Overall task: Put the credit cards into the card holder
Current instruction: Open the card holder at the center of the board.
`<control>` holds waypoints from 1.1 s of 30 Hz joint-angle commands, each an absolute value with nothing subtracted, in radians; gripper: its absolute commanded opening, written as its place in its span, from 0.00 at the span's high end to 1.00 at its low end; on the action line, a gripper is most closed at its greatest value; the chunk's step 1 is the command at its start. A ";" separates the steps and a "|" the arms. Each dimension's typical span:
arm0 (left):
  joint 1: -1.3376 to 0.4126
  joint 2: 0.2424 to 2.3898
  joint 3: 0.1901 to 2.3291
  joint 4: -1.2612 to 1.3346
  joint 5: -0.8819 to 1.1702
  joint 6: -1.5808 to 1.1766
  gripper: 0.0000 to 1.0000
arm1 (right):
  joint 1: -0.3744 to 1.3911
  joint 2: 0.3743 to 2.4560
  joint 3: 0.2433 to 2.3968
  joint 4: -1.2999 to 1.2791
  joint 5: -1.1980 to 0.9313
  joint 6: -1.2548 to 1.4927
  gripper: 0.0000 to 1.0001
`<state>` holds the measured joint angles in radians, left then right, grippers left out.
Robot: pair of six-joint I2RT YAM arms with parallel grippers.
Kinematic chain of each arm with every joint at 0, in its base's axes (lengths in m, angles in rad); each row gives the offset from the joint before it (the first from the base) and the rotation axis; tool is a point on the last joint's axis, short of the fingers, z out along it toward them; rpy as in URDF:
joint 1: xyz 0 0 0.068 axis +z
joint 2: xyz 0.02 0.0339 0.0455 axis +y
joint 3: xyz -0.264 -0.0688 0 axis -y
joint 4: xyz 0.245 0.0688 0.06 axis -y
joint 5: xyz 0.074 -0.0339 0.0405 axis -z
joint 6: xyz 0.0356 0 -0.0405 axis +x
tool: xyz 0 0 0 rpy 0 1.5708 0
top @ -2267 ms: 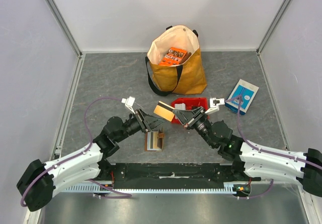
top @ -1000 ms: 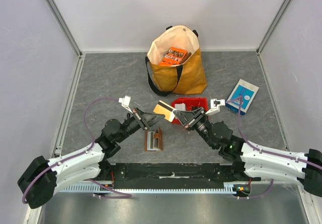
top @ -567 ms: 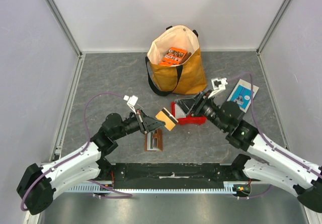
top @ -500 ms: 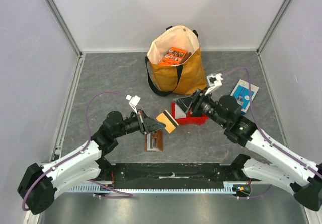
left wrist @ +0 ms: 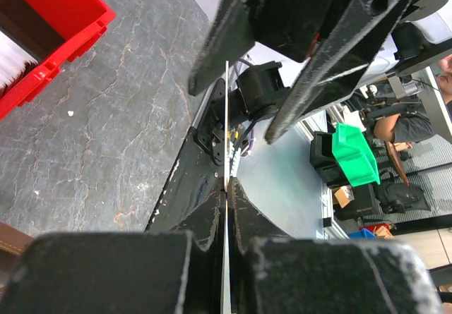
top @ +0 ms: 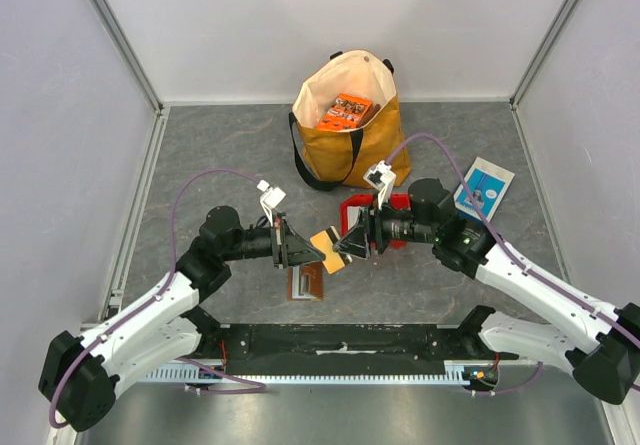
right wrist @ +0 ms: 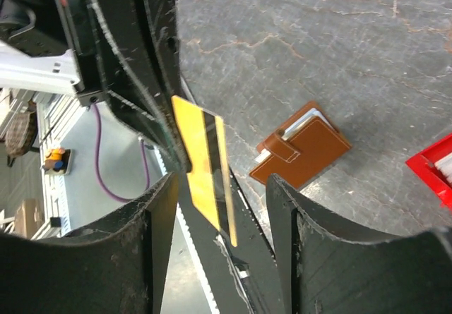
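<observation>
A yellow credit card (top: 329, 245) with a black stripe hangs above the table, and my left gripper (top: 314, 249) is shut on its left end. In the left wrist view the card (left wrist: 227, 109) shows edge-on, pinched at my left gripper (left wrist: 226, 184). My right gripper (top: 350, 242) is open, its fingers either side of the card's free end without touching it. The right wrist view shows the card (right wrist: 203, 169) inside my right gripper (right wrist: 224, 183). The brown card holder (top: 307, 283) lies on the table below, pale card edges showing in the card holder (right wrist: 305, 145).
The red bin (top: 392, 206) stands just behind my right gripper, with white cards in the red bin (left wrist: 49, 28). A yellow tote bag (top: 355, 140) holding an orange packet (top: 345, 111) stands at the back. A blue-and-white box (top: 485, 187) lies at the right.
The right gripper let go of the card, swung back over the red bin, then returned open around the card's free end. The left gripper carried the card nearer.
</observation>
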<state>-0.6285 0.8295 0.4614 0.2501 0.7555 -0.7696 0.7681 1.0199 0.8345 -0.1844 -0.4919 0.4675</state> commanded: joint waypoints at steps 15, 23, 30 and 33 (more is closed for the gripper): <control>-0.611 0.857 0.477 0.321 0.854 -0.738 0.98 | 0.765 1.026 0.796 -0.058 -0.721 0.502 0.78; -0.600 0.862 0.477 0.255 0.793 -0.724 0.85 | 0.765 1.009 0.776 -0.028 -0.711 0.523 1.00; -0.554 0.659 0.488 -0.312 0.192 -0.742 0.36 | 0.782 1.040 0.778 -0.150 -0.346 0.561 1.00; -0.551 0.553 0.485 -0.483 -0.021 -0.820 0.32 | 0.885 1.090 0.811 -0.179 -0.142 0.589 1.00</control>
<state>-0.5613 0.6689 0.4618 -0.1673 0.3725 -0.7448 0.7887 1.0409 0.7773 -0.1406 -0.4225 0.5419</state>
